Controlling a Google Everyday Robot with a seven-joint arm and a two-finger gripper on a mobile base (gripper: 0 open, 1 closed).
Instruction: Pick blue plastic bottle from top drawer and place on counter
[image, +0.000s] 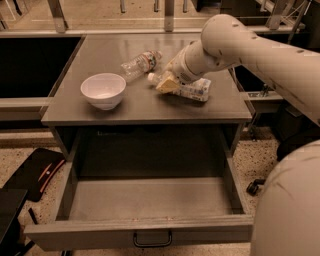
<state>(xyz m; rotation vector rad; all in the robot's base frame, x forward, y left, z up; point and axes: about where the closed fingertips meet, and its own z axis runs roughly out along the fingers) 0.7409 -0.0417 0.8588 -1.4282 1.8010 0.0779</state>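
— Looking at the blue bottle (195, 90): down on its side on the counter (150, 107), white cap (151, 76) toward the bowl (103, 90), with the gripper (167, 85) right at the neck end. Clamped or let go?
— Cannot tell from here. Seeing the top drawer (140, 232) pulled out, nothing in it.
— Heavy?
— Probably light and thin-walled, so likely to dent under a hard squeeze. Likely to roll on its side. Slick wrap, too.
— Best hold?
— Across the stout middle, gently, never by the small cap. Mind the clear bottle (141, 62) just beside
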